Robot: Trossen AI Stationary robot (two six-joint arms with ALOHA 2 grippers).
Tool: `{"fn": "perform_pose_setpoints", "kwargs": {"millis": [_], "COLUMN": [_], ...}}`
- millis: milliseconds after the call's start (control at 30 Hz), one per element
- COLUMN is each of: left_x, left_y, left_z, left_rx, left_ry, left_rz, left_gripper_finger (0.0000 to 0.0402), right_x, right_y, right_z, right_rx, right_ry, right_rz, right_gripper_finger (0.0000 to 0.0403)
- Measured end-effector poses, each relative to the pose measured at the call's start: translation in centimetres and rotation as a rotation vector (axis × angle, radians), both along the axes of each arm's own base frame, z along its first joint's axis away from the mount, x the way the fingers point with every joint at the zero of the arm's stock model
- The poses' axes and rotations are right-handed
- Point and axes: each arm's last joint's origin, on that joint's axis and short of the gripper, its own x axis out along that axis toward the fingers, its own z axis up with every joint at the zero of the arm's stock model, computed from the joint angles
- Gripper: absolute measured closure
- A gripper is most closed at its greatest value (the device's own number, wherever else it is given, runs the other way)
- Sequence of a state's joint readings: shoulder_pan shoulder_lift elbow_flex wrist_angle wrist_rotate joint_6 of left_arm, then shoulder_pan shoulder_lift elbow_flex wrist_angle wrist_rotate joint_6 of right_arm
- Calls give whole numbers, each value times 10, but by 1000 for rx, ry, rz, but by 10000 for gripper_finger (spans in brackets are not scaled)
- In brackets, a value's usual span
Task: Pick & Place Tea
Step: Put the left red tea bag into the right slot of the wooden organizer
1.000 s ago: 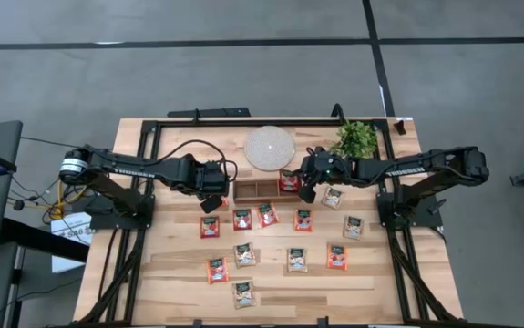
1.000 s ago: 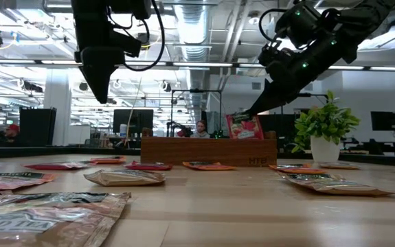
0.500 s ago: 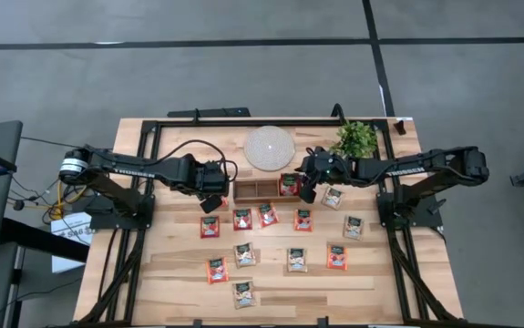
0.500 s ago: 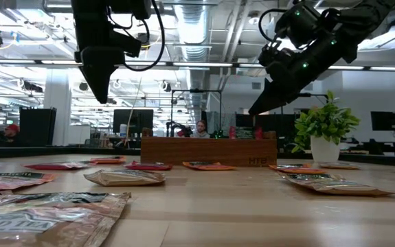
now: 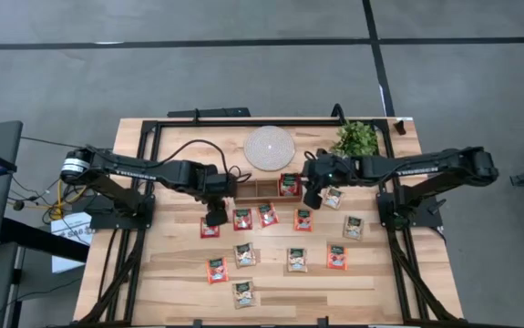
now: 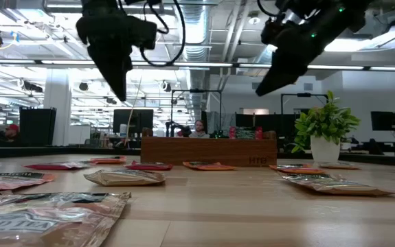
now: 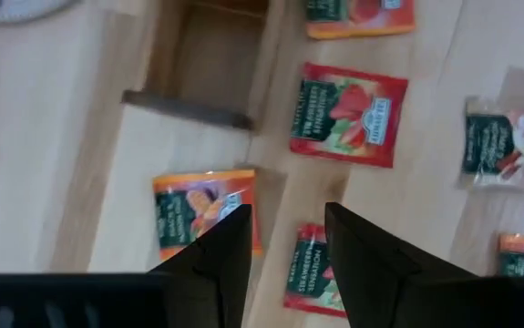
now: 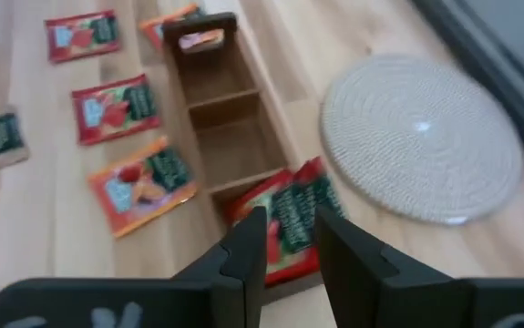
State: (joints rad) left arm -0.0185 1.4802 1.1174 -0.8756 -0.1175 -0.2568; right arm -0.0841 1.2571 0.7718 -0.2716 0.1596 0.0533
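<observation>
Twelve tea sachets (image 5: pixel 268 215) lie loose on your table (image 5: pixel 371 273); two more, red sachets (image 5: pixel 288 185), stand in the tray's (image 5: pixel 252 190) end compartment nearest the right arm. Your right gripper (image 5: pixel 313 197) hangs just beside that end of the tray, jaws parted, holding nothing. Your left gripper (image 5: pixel 214 217) hovers over a red-orange sachet (image 5: pixel 210 229) near the tray's other end, jaws apart and empty. White disc (image 5: pixel 269 147): behind the tray.
</observation>
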Motion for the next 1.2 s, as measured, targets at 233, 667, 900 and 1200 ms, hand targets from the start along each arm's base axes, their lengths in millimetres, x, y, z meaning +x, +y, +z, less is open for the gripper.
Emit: {"fn": "perform_pose_setpoints", "kwargs": {"millis": [233, 667, 900, 1200], "left_x": [3, -31, -31, -30], "left_y": [-3, -33, -34, -30], "left_z": [-8, -70, -80, -80], "left_rx": [-67, -229, -176, -57], "left_ry": [45, 233, 166, 150], "left_rz": [-66, -12, 21, 20], "left_gripper_finger": [269, 269, 269, 269], "right_x": [-7, -12, -13, -15], "right_y": [16, 49, 55, 49], "right_z": [-3, -6, -7, -9], "right_rx": [86, 71, 42, 84], "right_ry": [51, 99, 99, 124], "right_rz": [-21, 38, 35, -41], "right_gripper_finger": [317, 317, 317, 317]}}
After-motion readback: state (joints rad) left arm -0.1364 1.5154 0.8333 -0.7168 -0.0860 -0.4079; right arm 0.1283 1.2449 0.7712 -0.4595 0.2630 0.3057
